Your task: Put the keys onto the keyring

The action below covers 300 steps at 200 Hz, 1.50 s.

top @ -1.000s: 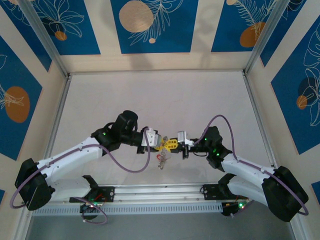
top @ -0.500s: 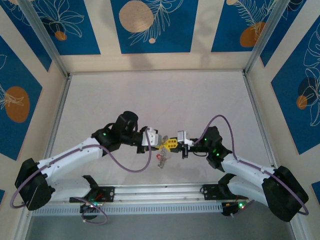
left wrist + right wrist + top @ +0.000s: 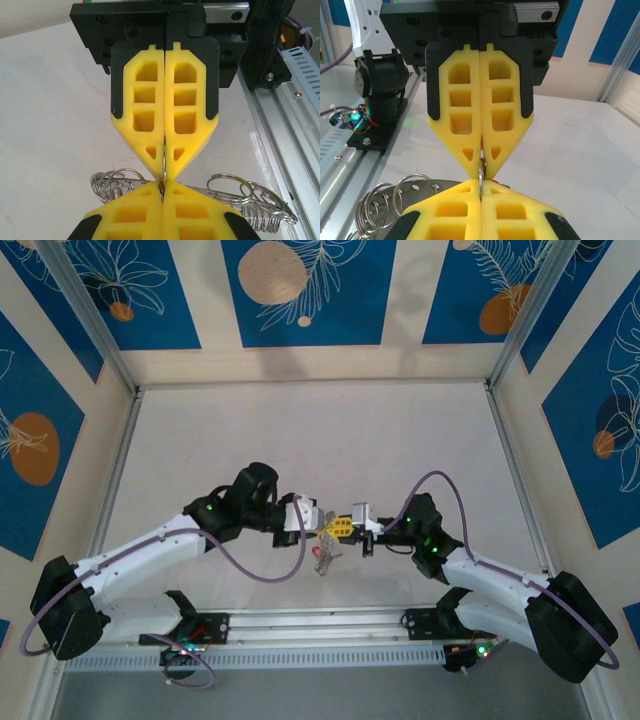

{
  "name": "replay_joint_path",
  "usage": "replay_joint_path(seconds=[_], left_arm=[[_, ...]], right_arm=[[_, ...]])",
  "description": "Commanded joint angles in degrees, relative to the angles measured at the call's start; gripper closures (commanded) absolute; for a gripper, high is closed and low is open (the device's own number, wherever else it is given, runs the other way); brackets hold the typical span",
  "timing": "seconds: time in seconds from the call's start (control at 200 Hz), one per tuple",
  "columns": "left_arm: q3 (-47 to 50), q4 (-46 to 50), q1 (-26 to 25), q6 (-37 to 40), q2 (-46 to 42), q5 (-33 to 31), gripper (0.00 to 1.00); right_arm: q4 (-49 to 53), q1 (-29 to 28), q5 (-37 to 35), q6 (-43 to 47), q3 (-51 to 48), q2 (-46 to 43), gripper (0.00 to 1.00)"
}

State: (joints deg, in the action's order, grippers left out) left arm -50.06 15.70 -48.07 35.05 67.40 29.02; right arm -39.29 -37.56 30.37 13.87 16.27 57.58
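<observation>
Step looks like feeding a key onto the ring wire, mid-air handoff. Left hand and right hand meet tip to tip over the near-middle of the worktop. Both are fully closed and pinch the same thin wire loop, seen edge-on at the seam. To do this well, I'd say one hand should stay a fixed anchor while the other makes only tiny slides or twists along the wire. Keep the tips in line, and don't loosen both at once. The wire is thin and the pads only catch it at their very tips, so it could easily slip or rotate. The keyring sits low, just behind the pinch point. It's a flat silvery strip with small holes, with bunches of round wire loops fanned out on either side, shiny and coil-like. It hangs from the pinched loop. There's a red sliver in the seam in the right wrist view, possibly a key head, not sure. The keys show from the top as a tiny red-and-silver bit just near-side of the hands, too small to separate.
</observation>
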Motion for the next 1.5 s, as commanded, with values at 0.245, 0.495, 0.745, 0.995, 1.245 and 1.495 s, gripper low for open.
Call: replay_joint_path(seconds=[0.245,0.495,0.745,0.995,1.245,1.495], left_arm=[[-10.7,17.1,-6.1,10.2,5.5,-18.1,1.0],[-13.3,19.1,-7.4,10.7,6.7,-20.1,1.0],[-13.5,18.0,-7.4,9.3,6.1,-17.5,1.0],[-13.0,17.1,-7.4,8.6,5.7,-14.5,1.0],[-12.5,16.6,-7.3,7.9,4.8,-13.0,0.99],[-4.0,8.1,-5.7,6.6,-2.0,-7.3,0.82]], right_arm=[[10.4,-1.3,-4.6,5.7,2.5,-1.7,0.84],[11.5,-1.7,-5.4,5.1,3.0,-0.6,0.87],[10.4,-2.5,-5.0,4.2,3.7,2.0,0.79],[6.2,-2.8,-5.0,1.9,3.8,3.9,0.85],[4.9,-2.8,-5.4,1.2,3.3,3.7,1.0],[-6.8,-2.7,0.0,1.3,-0.8,2.0,1.0]])
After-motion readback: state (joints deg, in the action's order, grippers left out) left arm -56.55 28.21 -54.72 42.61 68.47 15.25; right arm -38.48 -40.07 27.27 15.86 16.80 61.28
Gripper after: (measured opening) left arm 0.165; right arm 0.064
